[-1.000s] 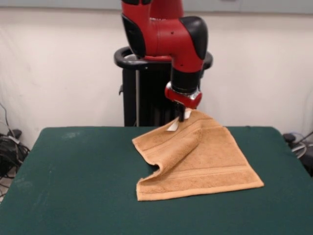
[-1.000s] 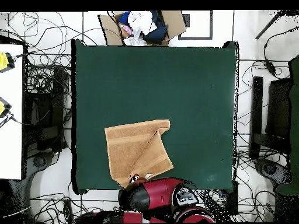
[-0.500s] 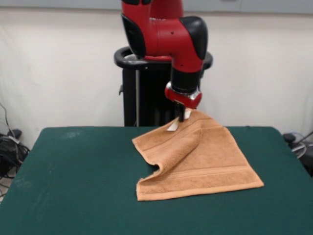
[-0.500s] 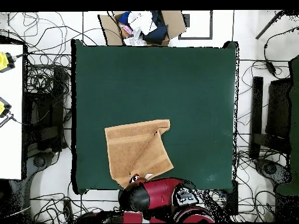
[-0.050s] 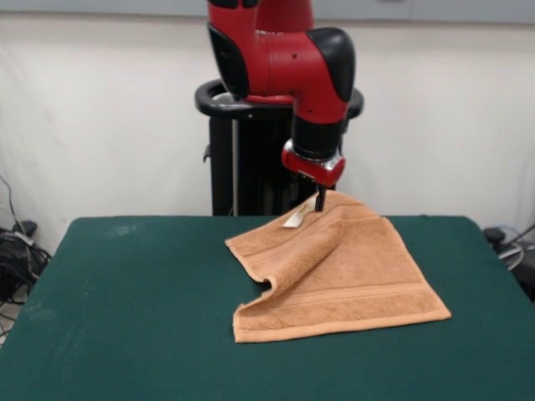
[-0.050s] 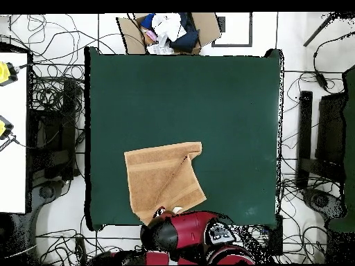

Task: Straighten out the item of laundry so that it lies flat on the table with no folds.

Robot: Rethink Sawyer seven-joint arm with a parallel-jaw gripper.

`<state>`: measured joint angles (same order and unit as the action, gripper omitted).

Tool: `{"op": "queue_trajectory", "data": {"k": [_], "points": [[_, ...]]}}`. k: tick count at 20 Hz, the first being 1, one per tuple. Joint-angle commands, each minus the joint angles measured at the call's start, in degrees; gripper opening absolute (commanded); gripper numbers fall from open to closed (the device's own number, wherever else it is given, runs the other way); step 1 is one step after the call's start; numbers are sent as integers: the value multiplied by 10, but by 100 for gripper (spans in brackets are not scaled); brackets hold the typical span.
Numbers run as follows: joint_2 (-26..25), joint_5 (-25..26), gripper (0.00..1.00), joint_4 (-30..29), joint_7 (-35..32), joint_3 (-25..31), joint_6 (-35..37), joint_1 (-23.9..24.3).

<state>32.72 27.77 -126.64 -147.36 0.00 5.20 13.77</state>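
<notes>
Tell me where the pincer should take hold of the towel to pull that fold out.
Probably the folded-over corner of the towel, the loose flap end nearest the camera's left in the front view. It curls up off the table, so its edge is free to pinch. Come down from above and draw it away from the rest. The pincer is at the far corner by the white label.

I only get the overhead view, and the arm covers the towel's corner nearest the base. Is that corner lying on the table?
Observer: No. In the front view, that corner of the towel stands raised off the table, right at the pincer.
Operator: Is the rest flat?
Observer: Not all. One side curls over in a raised fold with a dark gap beneath it.
Operator: And the label?
Observer: The white label shows at the raised corner, beside the pincer.
</notes>
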Motion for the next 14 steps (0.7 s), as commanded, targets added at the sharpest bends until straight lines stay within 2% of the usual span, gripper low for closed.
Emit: {"op": "queue_trajectory", "data": {"k": [1, 4, 7, 10, 14], "points": [[-55, -62, 100, 63, -150, -178, -58, -147], [71, -29, 100, 53, -73, -116, 22, -87], [151, -26, 100, 59, 5, -50, 116, -35], [184, -25, 100, 80, 38, -38, 146, -28], [198, -19, 100, 110, 58, -50, 168, -39]]}}
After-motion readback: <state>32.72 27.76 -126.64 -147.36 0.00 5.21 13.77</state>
